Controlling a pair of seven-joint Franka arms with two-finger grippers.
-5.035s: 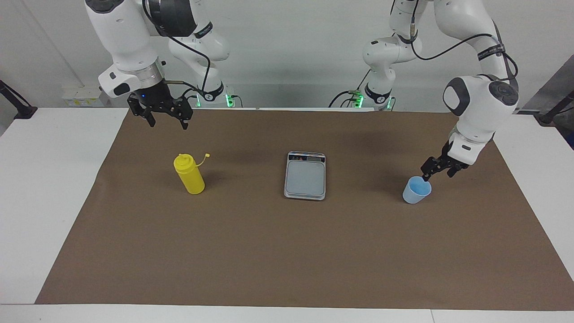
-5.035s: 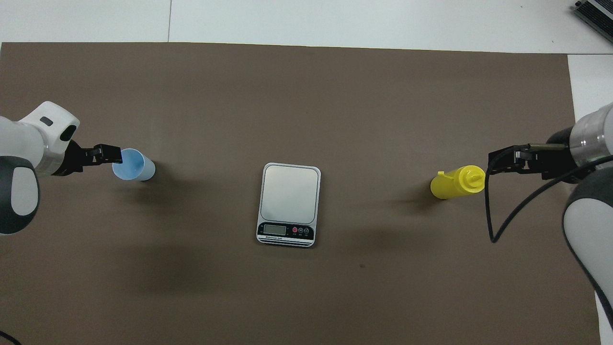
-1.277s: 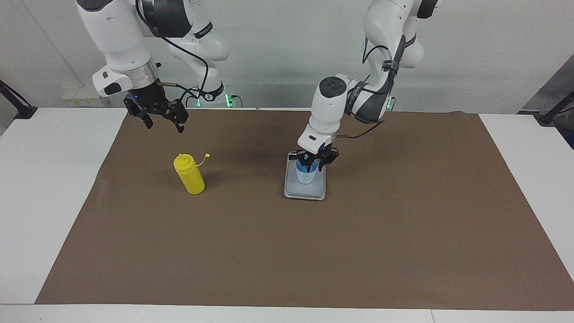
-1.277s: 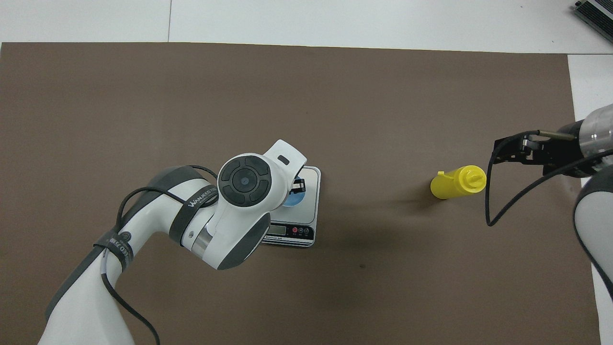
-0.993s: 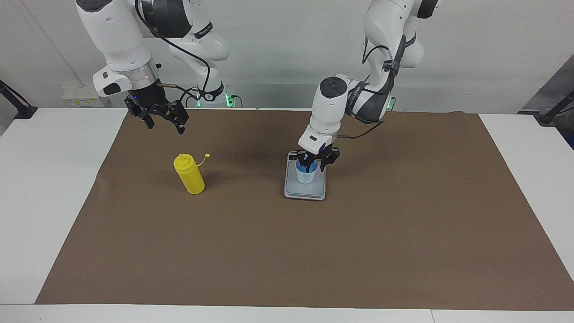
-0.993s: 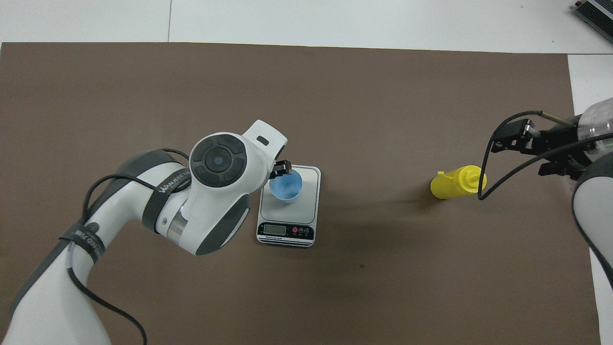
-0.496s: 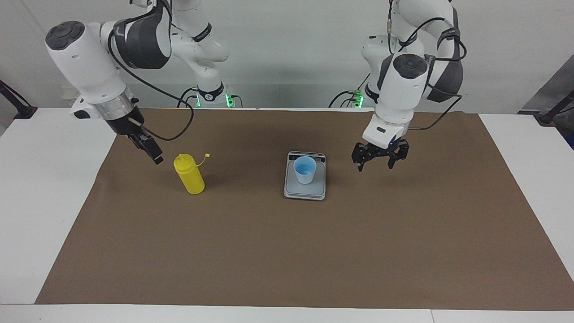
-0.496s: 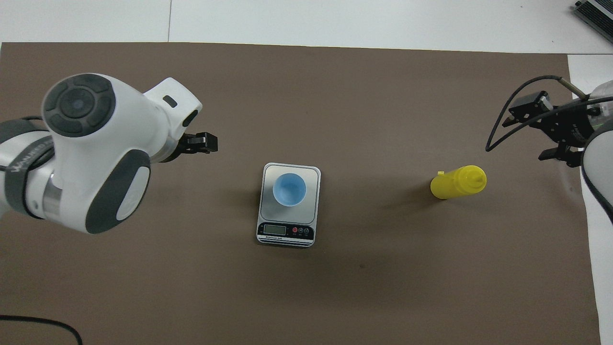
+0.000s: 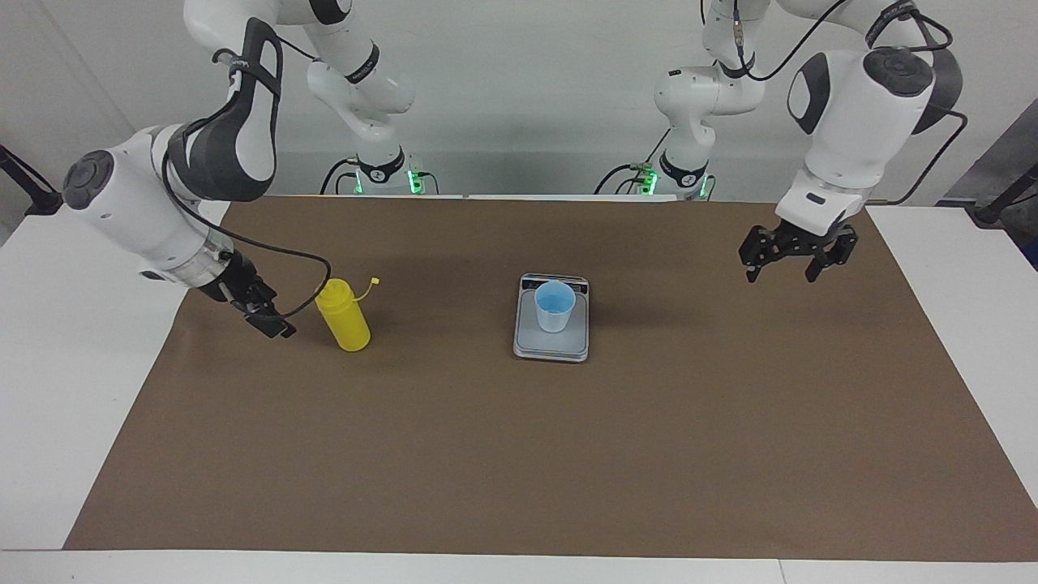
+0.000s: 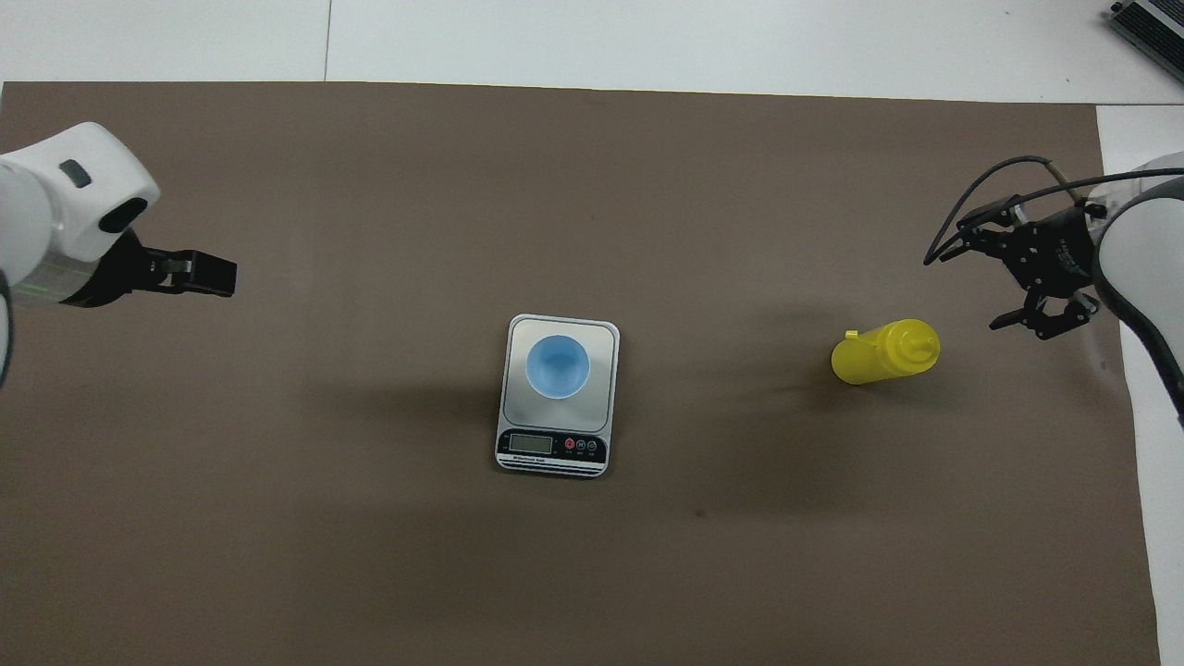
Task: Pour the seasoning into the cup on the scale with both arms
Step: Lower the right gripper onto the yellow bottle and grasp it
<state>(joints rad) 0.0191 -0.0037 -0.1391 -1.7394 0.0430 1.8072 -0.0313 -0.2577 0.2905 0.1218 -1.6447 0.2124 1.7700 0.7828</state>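
Cup (image 9: 555,305) sits on the scale (image 9: 551,334) mid-bench, ready for pouring, so I've got my right pincer (image 9: 268,319) wide beside the bottle (image 9: 342,315) to grab it, left pincer (image 9: 793,253) wide, drawing back from the scale.

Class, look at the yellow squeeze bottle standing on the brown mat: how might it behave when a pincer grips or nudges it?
The yellow squeeze bottle is tall and narrow, so a nudge near its top would probably tip it. Its round body would likely roll once down. Being a plastic squeeze bottle, its walls probably give under grip.
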